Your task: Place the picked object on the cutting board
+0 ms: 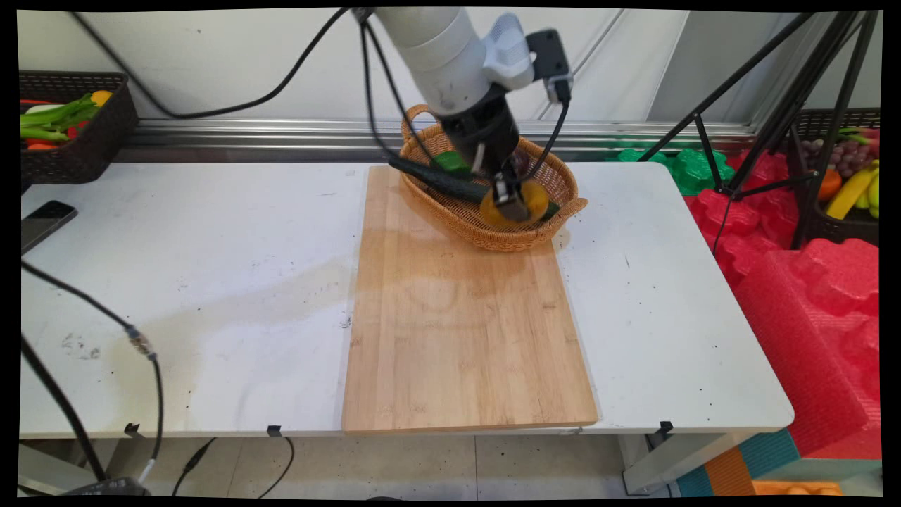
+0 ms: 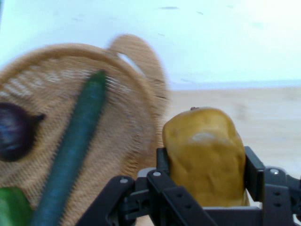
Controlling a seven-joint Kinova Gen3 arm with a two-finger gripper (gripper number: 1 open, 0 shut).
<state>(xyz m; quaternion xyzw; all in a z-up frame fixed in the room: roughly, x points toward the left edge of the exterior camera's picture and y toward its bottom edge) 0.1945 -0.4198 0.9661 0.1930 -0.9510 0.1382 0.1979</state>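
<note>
Hand point(image 2: 205, 162) clenched on yellow fruit point(image 2: 204, 153), wicker basket point(image 1: 493, 236), purple onion point(image 2: 14, 132) clear only in hand view

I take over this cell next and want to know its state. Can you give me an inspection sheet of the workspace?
Surface: white table, scuffed, with a wooden cutting board lying on it.
Job's things: wicker basket on the board's far end, holding a cucumber, a dark purple vegetable and a green item.
Clutter: a phone at the table's left edge.
Grippers: end effector over the basket, shut on a yellow-orange fruit.
Cables: black cables hang from the arm; another crosses the table's near left corner.
Surroundings: produce baskets at far left and right, red and green foam pieces, tripod legs at right.
</note>
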